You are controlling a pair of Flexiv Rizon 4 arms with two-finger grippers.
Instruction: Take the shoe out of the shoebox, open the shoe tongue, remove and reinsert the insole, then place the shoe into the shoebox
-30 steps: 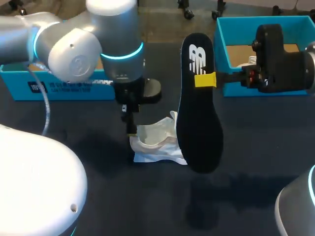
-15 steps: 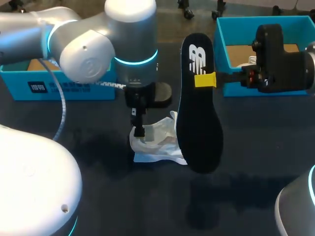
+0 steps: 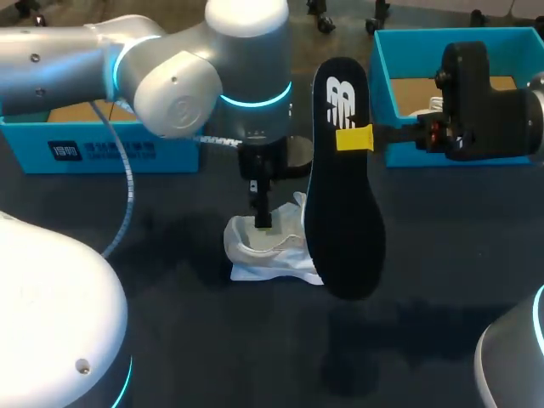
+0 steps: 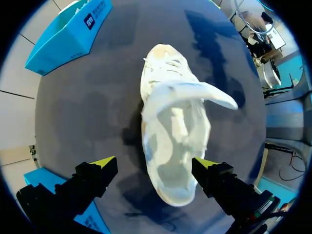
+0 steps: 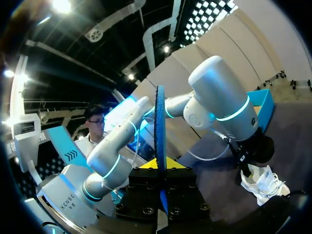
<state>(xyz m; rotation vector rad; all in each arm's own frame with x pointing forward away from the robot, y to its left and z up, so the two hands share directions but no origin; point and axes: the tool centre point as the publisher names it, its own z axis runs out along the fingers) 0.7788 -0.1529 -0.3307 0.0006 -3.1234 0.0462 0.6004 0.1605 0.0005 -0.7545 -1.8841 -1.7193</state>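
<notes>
ok so from the head view: the white shoe (image 3: 268, 251) sits on the dark table (image 3: 221, 340) pretty much dead centre, out of either box. The left arm (image 3: 170, 76) comes in from 10 o'clock and its left gripper (image 3: 262, 219) hangs straight down over the shoe's opening.

In the left wrist view that left gripper (image 4: 155, 163) is spread wide, with its yellow tips either side of the heel end of the shoe (image 4: 175, 131). One finger is clearly off to the side over bare table. The other overlaps the shoe's rim and I can't tell if it touches, but either way it isn't gripping anything. The tongue (image 4: 204, 95) is flopped out sideways, away from the opening, so you can see right down into the shoe.

The insole (image 3: 342, 183), black, is up in the air at about 3 o'clock from the shoe, flat face to the camera, long axis running 12 to 6. The right gripper (image 3: 354, 138) reaches in from 2 o'clock and is clamped on the insole's edge near the 12 o'clock end. The right wrist view shows the insole (image 5: 160, 136) edge-on, pinched between the fingers of the right gripper (image 5: 161, 168), with the shoe (image 5: 263, 183) down on the table beyond it.

There are two blue boxes. The left shoebox (image 3: 102, 153) is at 10 o'clock behind the left arm, and the right shoebox (image 3: 382, 93) is at 1 o'clock behind the right gripper
</notes>
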